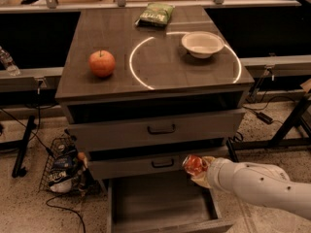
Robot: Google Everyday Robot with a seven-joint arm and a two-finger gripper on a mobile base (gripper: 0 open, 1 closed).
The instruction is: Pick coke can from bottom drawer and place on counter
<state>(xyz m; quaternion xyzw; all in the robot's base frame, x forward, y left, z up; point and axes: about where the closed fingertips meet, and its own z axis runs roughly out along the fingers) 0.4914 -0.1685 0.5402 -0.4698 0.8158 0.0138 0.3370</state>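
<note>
The coke can (193, 163) is clasped between the fingers (204, 179) of the gripper (197, 171), protruding to their left (clear of the drawer floor). Below the fingers the bottom drawer (160, 205) is seen open; the counter (160, 72) lies well above them.

It looked like a robotics test lab: a speckled floor (19, 208) trailing cables (62, 209), metal frame legs (286, 127), a white circle (132, 72) marked on the table (97, 28), and the pincer (197, 171) gripping the coke can (193, 163) above the open bottom drawer (160, 198).
</note>
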